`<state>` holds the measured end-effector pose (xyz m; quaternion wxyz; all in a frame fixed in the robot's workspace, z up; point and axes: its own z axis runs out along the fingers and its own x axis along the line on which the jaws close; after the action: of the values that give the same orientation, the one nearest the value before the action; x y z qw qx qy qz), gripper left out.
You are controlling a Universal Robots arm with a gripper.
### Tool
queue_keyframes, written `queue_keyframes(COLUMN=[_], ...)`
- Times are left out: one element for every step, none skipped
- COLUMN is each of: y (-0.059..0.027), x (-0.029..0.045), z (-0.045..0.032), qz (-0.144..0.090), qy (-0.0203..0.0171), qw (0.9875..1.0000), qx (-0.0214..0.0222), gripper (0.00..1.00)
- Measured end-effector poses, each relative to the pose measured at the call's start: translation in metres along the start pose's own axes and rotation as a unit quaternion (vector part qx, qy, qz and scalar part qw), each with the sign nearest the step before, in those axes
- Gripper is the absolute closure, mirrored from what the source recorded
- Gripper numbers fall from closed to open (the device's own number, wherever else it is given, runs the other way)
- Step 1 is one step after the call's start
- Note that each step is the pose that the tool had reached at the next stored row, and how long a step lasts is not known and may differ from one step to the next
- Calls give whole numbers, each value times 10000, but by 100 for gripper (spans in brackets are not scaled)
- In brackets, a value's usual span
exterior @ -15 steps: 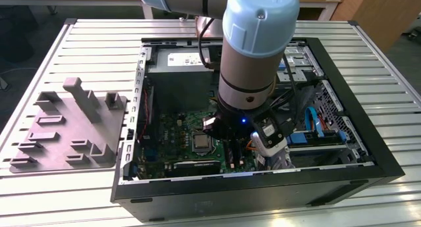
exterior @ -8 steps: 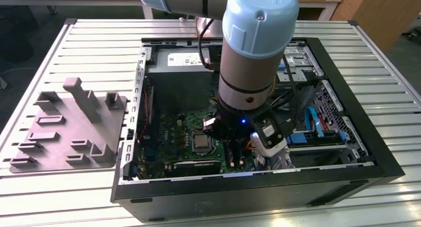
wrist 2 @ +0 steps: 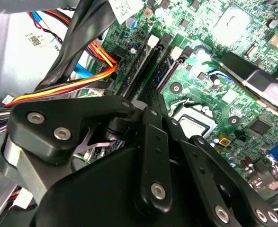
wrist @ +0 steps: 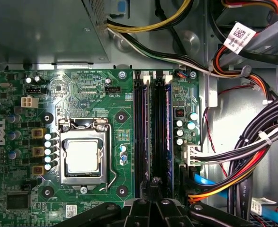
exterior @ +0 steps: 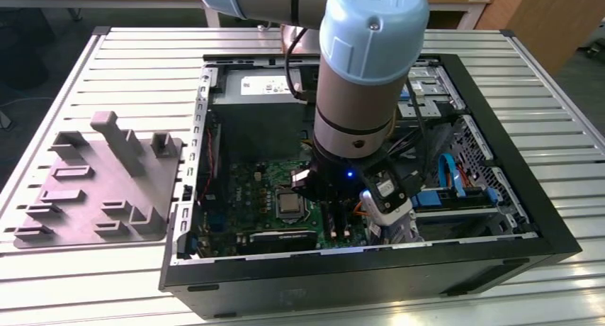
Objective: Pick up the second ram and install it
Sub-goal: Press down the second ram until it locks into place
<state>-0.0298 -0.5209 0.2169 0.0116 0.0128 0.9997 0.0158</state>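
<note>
- what is at the exterior view's left?
- a gray plastic holder (exterior: 99,184) with slots and posts. it lies flat on the silver counter (exterior: 529,92) made of long strips.

- and next to it?
- a black computer box (exterior: 378,276), lying on its side with the cover off. you can look right in. the green board (exterior: 255,191) is at the bottom, and a gray metal box (exterior: 260,120) sits past it.

- what is on the green board?
- first the square silver socket (exterior: 286,204). in the first wrist view the socket (wrist: 83,158) is shiny, with a bent wire clip along one side. just beside it run the long black slot rails (wrist: 142,127).

- where is the second ram?
- it is down among those rails. i see a dark blue-green stick (wrist: 162,125) standing on its edge there, on the side away from the socket. i can't tell just which rail it sits in.

- where is the robot?
- the big arm (exterior: 369,71) with the light blue cap reaches down into the box. its end effector (exterior: 336,227) is low over the rails, right by the socket. in the first wrist view the end effector (wrist: 154,184) is over one end of the rails.

- is it clenched or released?
- clenched, on nothing.

- what is more to the exterior view's right?
- a bunch of wires (wrist: 233,179), black, red, orange and yellow, and a blue cable (exterior: 452,173) by the side wall.
</note>
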Motion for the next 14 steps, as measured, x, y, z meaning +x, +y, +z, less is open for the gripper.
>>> queue_keyframes(y=[0, 0, 0, 0, 0, 0, 0, 2, 5, 5, 4, 5, 6, 8], x=[0, 0, 0, 0, 0, 0, 0, -1, -2, -2, -2, -3, -4, -5], z=[0, 0, 1, 2, 4, 4, 3, -6, -22, -56, -98, -135, -174, -217], qz=[0, 0, 0, 0, 0, 0, 0, 0, 0, 0, 1, 0, 0, 0], qy=[0, 0, 0, 0, 0, 0, 0, -2, -5, -3, -1, 0, -1, -1], qw=[10000, 10000, 10000, 10000, 10000, 10000, 10000, 10000, 10000, 10000, 10000, 10000, 10000, 10000], qx=[1, 1, 2, 1, 0, 0, 0, -5, -16, -12, -2, -2, -2, 0], gripper=[90, 90, 90, 90, 90, 90, 90, 90, 90, 90, 90, 90, 90, 90])
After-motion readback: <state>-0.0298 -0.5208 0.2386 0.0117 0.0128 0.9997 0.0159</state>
